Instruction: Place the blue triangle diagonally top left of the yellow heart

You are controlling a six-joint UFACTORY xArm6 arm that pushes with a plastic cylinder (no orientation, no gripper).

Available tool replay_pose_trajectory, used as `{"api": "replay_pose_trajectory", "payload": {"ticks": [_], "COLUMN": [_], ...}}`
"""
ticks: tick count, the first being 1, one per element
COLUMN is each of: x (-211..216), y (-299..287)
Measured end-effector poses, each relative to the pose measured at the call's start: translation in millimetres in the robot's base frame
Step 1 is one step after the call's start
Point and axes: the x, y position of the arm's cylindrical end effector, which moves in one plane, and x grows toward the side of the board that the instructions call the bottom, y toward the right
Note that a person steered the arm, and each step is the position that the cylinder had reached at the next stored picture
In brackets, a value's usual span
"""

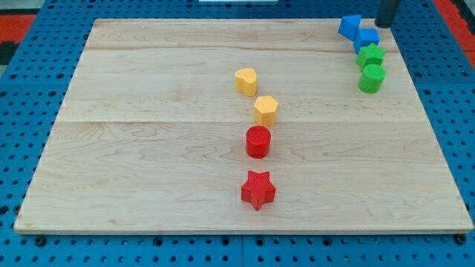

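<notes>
the blue triangle (350, 26) sits upper right, orientation unclear; my tip (385, 25), a bare rod holding nothing, stands just right of it, apart; yellow heart (246, 80) mid-frame.

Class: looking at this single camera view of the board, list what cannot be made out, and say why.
- My tip: the rod is cut off by the view's top edge; whether its end touches the blue blocks is unclear.
- Blue triangle and the blue block beside it: pressed together, too small to confirm shapes.
- Two green blocks: shapes unclear.

Rod: dark, nearly black, straight cylinder
Visible part: short lower stub only
My tip (386, 25): blunt, flat-ended, same dark colour
</notes>
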Motion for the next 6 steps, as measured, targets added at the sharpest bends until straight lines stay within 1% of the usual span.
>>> {"api": "replay_pose_trajectory", "payload": {"ticks": [1, 2, 3, 4, 5, 6], "x": [9, 52, 58, 95, 102, 100], "y": [-70, -104, -158, -253, -303, -386]}}
